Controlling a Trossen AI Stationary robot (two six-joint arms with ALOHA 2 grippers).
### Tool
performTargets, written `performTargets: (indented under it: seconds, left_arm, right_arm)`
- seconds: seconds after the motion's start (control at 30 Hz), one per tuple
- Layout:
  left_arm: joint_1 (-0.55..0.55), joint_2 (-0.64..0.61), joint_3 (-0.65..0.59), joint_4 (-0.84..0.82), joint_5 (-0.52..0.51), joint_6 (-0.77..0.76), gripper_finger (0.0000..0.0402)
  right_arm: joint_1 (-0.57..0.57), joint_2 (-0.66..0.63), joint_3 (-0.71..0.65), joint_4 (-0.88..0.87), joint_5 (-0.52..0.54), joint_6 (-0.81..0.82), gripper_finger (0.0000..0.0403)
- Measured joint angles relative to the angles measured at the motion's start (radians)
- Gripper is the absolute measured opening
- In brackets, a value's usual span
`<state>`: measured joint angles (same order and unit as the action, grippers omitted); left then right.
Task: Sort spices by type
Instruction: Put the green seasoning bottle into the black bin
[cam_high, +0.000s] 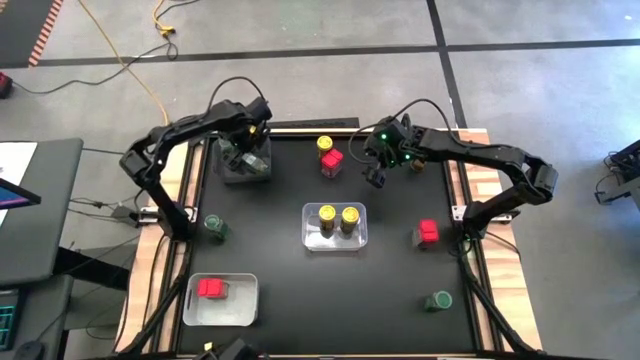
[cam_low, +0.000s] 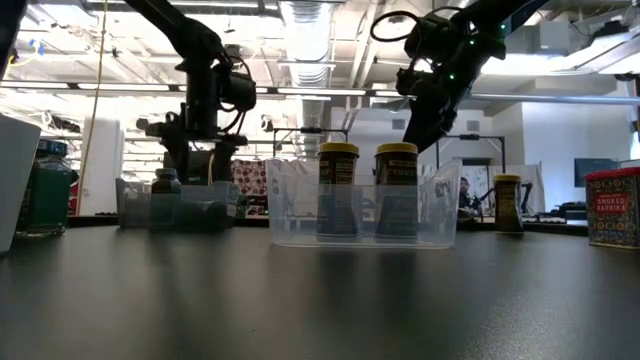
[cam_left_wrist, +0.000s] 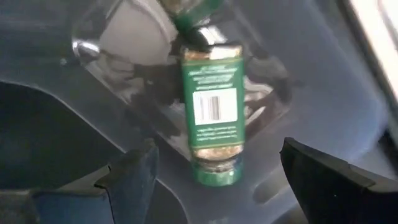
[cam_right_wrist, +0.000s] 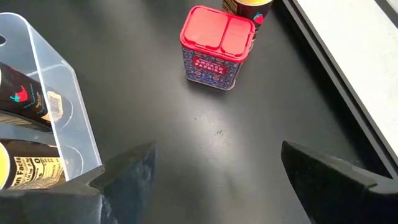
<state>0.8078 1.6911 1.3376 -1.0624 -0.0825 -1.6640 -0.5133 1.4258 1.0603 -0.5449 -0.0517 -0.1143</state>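
Black counter (cam_high: 300, 290): smooth, slightly shiny. Clear plastic bin (cam_low: 440, 205): see-through, glossy. Square red-topped spice tin (cam_right_wrist: 217, 46): shiny plastic lid, printed sides. Green-lidded spice jar (cam_left_wrist: 213, 115): clear body, glossy paper label. Pincer fingers (cam_right_wrist: 124, 174): dark, matt.

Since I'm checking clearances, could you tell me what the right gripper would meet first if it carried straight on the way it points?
Probably the bare mat: the right gripper is open with the mat ahead, the red-topped tin lying farther on, though depth is uncertain.
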Motion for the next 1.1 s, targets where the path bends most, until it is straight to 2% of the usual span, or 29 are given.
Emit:
performTargets:
  seconds: [0.33, 0.73, 1.1]
  left_arm:
    - [0.005, 0.083, 0.000, 0.014, 0.048, 0.024, 0.0322]
    - [0.008, 0.145, 0.000, 0.007, 0.040, 0.032, 0.0322]
    - [0.010, 0.144, 0.000, 0.018, 0.018, 0.004, 0.0321]
  right_arm:
    - [0.000, 0.000, 0.000, 0.004, -0.002, -0.019, 0.0370]
    - [0.000, 0.000, 0.000, 0.010, -0.001, -0.029, 0.0370]
    - [0.000, 0.000, 0.000, 0.015, -0.001, -0.029, 0.0370]
